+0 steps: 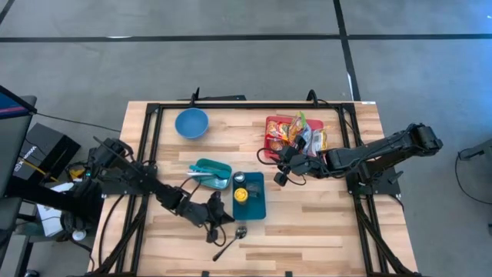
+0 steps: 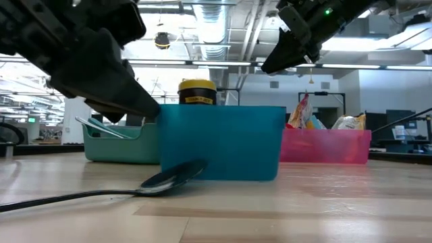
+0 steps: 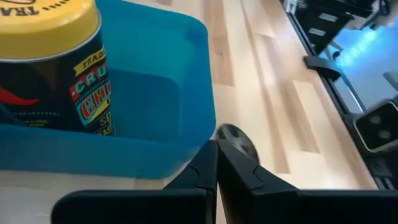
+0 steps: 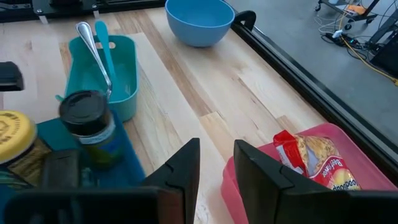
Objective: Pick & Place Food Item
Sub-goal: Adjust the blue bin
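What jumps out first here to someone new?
The blue bin at mid-table, holding a yellow-lidded jar and a black-lidded jar, with a spoon lying on the wood just in front. The left gripper sits shut beside that bin, near the spoon. The right gripper hangs with its fingers apart at the edge of the pink tray of snack packets.

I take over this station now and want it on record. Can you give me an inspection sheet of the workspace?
Surface: wooden table, black frame around it.
Job's things: red tray of snack packets; blue bin holding a yellow-lidded jar and a black-lidded jar.
Clutter: teal tray with utensils; blue bowl; spoon.
Grippers: left gripper shut, beside the bin; right gripper partly open, empty, at the red tray.
Cables: cable on the floor.
Surroundings: grey floor; workshop.
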### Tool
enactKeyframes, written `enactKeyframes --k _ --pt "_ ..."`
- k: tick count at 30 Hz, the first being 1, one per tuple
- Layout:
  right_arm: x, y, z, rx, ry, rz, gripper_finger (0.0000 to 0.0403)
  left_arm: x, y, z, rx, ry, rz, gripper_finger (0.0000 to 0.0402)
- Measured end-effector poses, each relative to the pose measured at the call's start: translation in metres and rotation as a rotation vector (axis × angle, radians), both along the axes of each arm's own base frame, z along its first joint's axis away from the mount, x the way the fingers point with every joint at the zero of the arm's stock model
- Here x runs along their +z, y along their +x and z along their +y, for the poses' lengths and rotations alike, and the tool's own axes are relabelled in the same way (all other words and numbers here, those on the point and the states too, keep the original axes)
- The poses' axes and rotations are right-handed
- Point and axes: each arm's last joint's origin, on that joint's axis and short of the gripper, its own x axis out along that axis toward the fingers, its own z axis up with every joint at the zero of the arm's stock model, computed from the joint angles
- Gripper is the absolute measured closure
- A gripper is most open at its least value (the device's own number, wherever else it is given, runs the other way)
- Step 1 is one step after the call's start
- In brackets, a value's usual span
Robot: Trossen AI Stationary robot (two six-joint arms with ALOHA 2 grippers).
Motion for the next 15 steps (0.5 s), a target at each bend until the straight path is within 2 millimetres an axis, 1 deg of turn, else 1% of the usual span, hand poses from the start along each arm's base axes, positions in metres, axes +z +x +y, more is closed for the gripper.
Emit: enactKeyframes --k 15 --pt "0.0 0.0 0.0 0.0 0.0 0.0 0.031 -0.001 0.013 0.027 0.104 0.004 0.016 0.0401"
